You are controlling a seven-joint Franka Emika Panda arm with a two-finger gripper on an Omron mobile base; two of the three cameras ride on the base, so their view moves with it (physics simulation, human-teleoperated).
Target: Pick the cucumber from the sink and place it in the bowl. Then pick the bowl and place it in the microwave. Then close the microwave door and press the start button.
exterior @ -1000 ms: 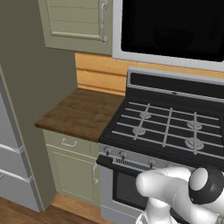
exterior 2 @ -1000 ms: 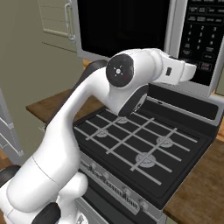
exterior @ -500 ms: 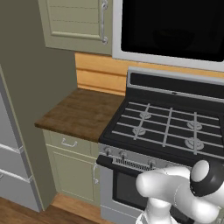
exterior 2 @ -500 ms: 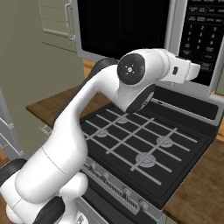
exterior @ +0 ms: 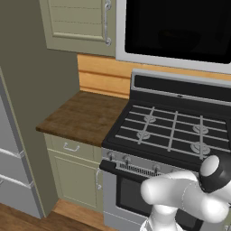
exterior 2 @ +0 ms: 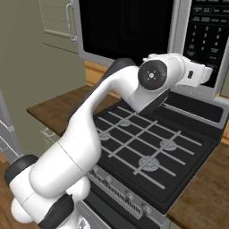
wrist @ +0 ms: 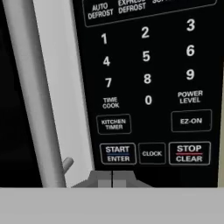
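Observation:
The microwave (exterior 2: 134,36) hangs above the range with its black glass door (exterior: 176,27) shut. Its vertical bar handle (wrist: 30,87) runs down the left of the hand view. My gripper (wrist: 112,178) is shut and holds nothing. Its tips point at the black keypad (wrist: 148,78), just below the START ENTER button (wrist: 117,154). In the right base view my gripper (exterior 2: 208,74) reaches to the lower part of the keypad (exterior 2: 206,31). The cucumber, the bowl and the sink are out of view.
A steel range with gas burners (exterior: 171,131) stands under the microwave, below my outstretched arm (exterior 2: 112,98). A wooden counter (exterior: 81,117) lies to its left. A pale wall cabinet (exterior: 76,22) hangs above it. A grey fridge (exterior: 9,171) stands at far left.
My arm has stretched further forward and right, bringing the shut gripper closer to the microwave's keypad. Nothing else has moved.

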